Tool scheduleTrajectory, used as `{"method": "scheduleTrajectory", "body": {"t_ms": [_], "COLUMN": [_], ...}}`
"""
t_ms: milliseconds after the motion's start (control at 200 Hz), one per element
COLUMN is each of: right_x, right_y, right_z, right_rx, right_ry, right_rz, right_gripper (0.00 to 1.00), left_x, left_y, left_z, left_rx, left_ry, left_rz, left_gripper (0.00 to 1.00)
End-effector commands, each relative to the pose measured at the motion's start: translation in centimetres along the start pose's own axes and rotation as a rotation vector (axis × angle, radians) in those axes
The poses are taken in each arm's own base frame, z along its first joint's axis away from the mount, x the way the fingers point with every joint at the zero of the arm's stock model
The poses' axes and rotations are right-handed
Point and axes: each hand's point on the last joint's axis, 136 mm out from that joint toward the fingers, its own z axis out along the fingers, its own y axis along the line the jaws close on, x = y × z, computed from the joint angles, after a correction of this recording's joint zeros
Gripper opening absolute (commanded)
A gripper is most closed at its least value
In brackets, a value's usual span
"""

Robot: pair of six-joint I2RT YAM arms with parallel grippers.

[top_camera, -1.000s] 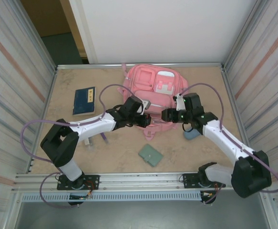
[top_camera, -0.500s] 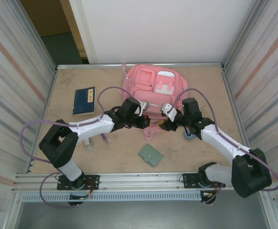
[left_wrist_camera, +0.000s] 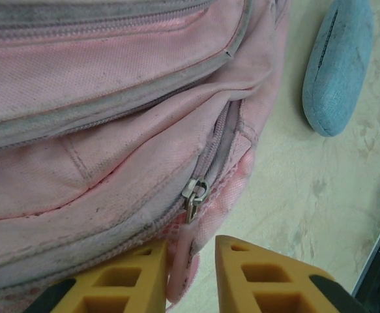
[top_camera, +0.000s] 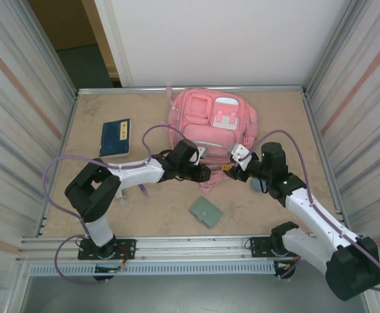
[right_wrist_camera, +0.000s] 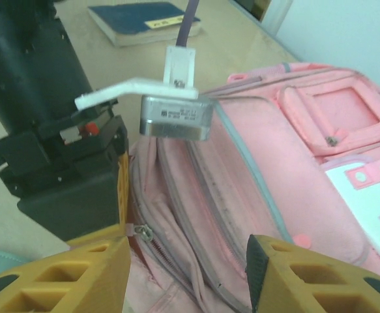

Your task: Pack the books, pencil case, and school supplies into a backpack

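The pink backpack (top_camera: 209,120) lies flat at the back of the table. My left gripper (top_camera: 206,174) is at its near edge. In the left wrist view its yellow fingers (left_wrist_camera: 131,274) stand slightly apart, open, and the pink zipper pull tab (left_wrist_camera: 180,257) hangs between them, resting against one finger. The metal slider (left_wrist_camera: 193,194) sits just above. My right gripper (top_camera: 231,168) faces it from the right, open and wide (right_wrist_camera: 188,251) over the backpack's zipped seams (right_wrist_camera: 196,215), holding nothing. The slate-blue pencil case (left_wrist_camera: 339,65) lies right of the backpack. The dark blue book (top_camera: 115,137) rests at the left.
A sage-green folder (top_camera: 206,211) lies near the front middle. A short purple pen (top_camera: 142,187) and a small grey-white piece (top_camera: 120,195) lie by the left arm. Metal walls close in both sides. The left gripper's black body (right_wrist_camera: 59,169) is close to my right fingers.
The left jaws have parted a little around the zipper pull, and that gripper has moved lower. The right gripper rose a little.
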Motion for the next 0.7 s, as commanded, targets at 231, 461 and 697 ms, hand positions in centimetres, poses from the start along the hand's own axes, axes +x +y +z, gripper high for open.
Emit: {"method": "scheduleTrajectory", "body": {"t_ms": [231, 461, 697], "right_x": [0.6, 0.2, 0.2], "right_y": [-0.1, -0.4, -1.2], "right_z": [-0.1, -0.2, -0.2], "right_rx": [0.019, 0.031, 0.079], "right_ry": [0.013, 0.001, -0.013], "right_rz": [0.037, 0.043, 0.064], "right_gripper": [0.50, 0.50, 0.50], "left_x": [-0.2, 0.0, 1.2], "left_y": [0.8, 0.9, 1.3], "left_z": [0.5, 1.5, 3.5], "left_rx": [-0.063, -0.056, -0.059], "left_ry": [-0.003, 0.019, 0.067], "left_rz": [0.011, 0.015, 0.060], "left_gripper": [0.31, 0.27, 0.10]}}
